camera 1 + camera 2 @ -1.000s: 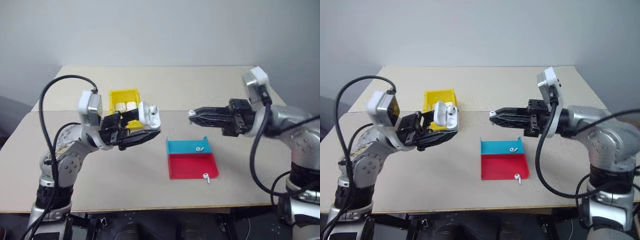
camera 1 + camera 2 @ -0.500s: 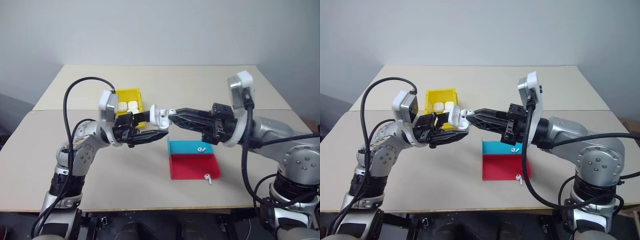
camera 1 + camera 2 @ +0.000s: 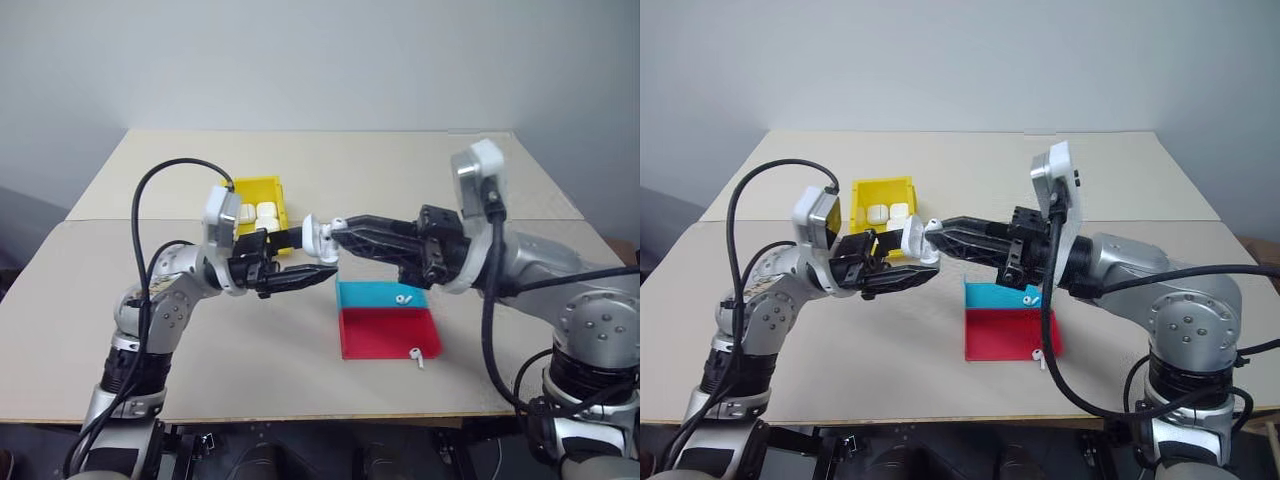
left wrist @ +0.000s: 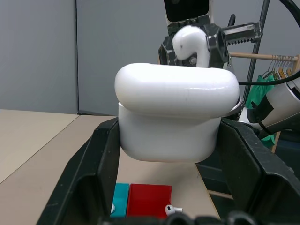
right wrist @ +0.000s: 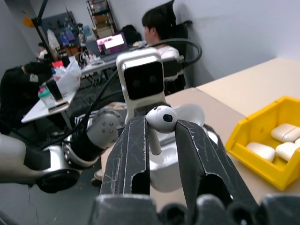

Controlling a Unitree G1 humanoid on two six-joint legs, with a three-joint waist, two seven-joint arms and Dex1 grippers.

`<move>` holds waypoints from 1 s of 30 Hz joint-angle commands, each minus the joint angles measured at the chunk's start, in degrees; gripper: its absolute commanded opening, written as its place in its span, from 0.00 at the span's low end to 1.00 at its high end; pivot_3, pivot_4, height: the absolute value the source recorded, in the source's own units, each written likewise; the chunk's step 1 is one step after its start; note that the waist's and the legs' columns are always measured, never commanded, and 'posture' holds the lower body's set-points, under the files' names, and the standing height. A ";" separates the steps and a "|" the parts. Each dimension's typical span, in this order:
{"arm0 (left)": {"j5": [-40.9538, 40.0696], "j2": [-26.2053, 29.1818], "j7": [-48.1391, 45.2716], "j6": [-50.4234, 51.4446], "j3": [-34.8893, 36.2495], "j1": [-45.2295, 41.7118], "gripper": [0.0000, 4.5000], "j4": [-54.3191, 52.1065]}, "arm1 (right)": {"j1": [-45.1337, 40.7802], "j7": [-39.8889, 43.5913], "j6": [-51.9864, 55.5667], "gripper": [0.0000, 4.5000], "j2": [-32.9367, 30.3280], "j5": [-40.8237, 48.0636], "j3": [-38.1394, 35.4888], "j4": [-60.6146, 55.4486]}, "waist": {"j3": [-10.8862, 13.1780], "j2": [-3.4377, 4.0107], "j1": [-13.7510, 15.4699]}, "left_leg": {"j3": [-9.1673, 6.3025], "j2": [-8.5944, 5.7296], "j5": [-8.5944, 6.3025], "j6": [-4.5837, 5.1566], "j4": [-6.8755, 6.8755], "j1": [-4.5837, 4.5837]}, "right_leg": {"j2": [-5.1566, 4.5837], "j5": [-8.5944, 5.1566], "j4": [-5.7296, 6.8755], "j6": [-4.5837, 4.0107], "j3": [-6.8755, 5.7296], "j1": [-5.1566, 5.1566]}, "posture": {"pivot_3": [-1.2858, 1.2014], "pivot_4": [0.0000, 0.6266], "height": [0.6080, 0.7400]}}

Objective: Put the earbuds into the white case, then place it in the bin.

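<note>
The left hand [image 3: 300, 262] is clamped on the white case [image 4: 174, 115], holding it up over the tabletop [image 3: 200, 340] with the lid flipped open, probably so the pocket faces the other arm. The right hand [image 5: 161, 123] is pinched on an earbud [image 5: 161, 119], stem pointing down at the case. Two more earbuds [image 3: 403, 298] wait on the blue-and-red tray [image 3: 385, 332]. The yellow bin [image 3: 255, 192] sits behind. The right wrist view reveals cases [image 5: 274, 145] lying in the bin, plus people at desks.
</note>
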 commanded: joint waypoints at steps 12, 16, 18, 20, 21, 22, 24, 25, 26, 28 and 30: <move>0.23 -0.71 -0.14 -1.14 1.36 -1.31 0.62 -0.78 | 2.10 4.17 -5.30 0.34 -3.17 -7.28 4.84 -2.19 | 0.00 0.00 0.13 | -0.01 0.00 0.00 0.00 0.01 -0.02 | 0.00 0.00 0.00 0.00 0.00 -0.02 | 0.52 0.24 1.00; 0.15 -0.68 -0.09 -1.14 1.58 -1.33 0.62 -1.01 | 2.17 6.13 -5.80 0.64 -4.83 -7.48 4.34 -1.92 | 0.00 0.00 0.19 | -0.01 0.00 0.00 0.01 0.01 -0.02 | 0.00 0.00 -0.01 0.00 -0.01 -0.02 | 0.52 0.24 1.00; 0.23 -0.59 -0.04 -1.19 1.79 -1.35 0.62 -0.82 | 1.27 4.89 -5.09 0.71 -4.60 -4.97 3.15 -0.61 | 0.00 0.00 0.14 | -0.01 0.00 0.00 0.00 0.01 -0.01 | 0.00 0.00 0.00 0.00 -0.01 -0.02 | 0.52 0.24 1.00; 0.41 -0.33 0.10 -1.23 2.15 -1.27 0.62 -0.62 | -0.71 4.33 -3.68 0.71 -5.70 -0.82 0.70 1.39 | 0.00 0.00 0.12 | -0.01 0.00 0.00 0.00 0.01 0.00 | 0.00 0.00 0.00 0.00 -0.01 -0.01 | 0.52 0.24 1.00; 0.52 -0.11 0.10 -1.19 2.28 -1.08 0.62 -0.56 | -1.22 5.06 -3.29 0.71 -6.81 0.94 -0.56 2.14 | 0.00 0.00 0.16 | 0.00 0.00 0.00 0.01 0.02 0.00 | 0.00 0.00 0.01 0.00 0.00 -0.02 | 0.52 0.24 1.00; 0.59 0.02 0.12 -1.17 2.31 -0.96 0.62 -0.56 | -1.45 5.66 -3.11 0.71 -7.73 2.01 -1.29 2.55 | 0.00 -0.01 0.21 | -0.01 0.00 0.00 0.01 0.02 0.00 | -0.01 0.00 0.01 0.00 0.00 -0.01 | 0.52 0.24 1.00; 1.16 0.33 0.21 -1.29 2.06 -0.60 0.62 -0.27 | -1.60 7.60 -3.59 0.67 -9.47 2.60 -2.20 3.26 | 0.01 -0.01 0.39 | -0.01 0.00 -0.01 0.03 0.02 -0.03 | 0.00 0.00 -0.02 0.00 -0.02 -0.01 | 0.52 0.24 1.00; 1.58 0.36 0.47 -1.37 1.86 -0.52 0.62 0.03 | -2.00 8.49 -4.16 0.63 -10.49 1.05 -1.91 3.41 | 0.00 -0.01 0.41 | -0.01 0.00 -0.02 0.04 0.02 -0.05 | -0.01 0.00 -0.05 0.00 -0.02 -0.01 | 0.52 0.24 1.00; 1.86 0.37 0.65 -1.42 1.74 -0.47 0.62 0.23 | -2.29 9.11 -4.59 0.59 -11.23 -0.08 -1.63 3.52 | 0.00 -0.01 0.42 | -0.01 0.00 -0.02 0.04 0.02 -0.05 | -0.01 0.00 -0.06 0.00 -0.02 -0.01 | 0.52 0.24 1.00; 3.64 -0.10 1.55 -1.95 0.75 -0.53 0.62 0.83 | -6.43 11.16 -6.88 0.43 -13.73 -7.53 2.07 4.07 | 0.00 0.00 0.41 | 0.00 -0.02 -0.03 0.05 0.04 -0.05 | -0.03 0.00 -0.04 0.01 -0.01 -0.02 | 0.52 0.24 1.00; 5.67 -0.76 2.81 -2.43 -0.50 -0.79 0.62 1.19 | -10.33 14.33 -8.71 0.29 -15.10 -12.75 5.39 5.38 | 0.00 0.00 0.19 | 0.02 -0.02 -0.03 0.05 0.06 -0.04 | -0.03 0.00 0.01 0.01 0.01 -0.06 | 0.52 0.24 1.00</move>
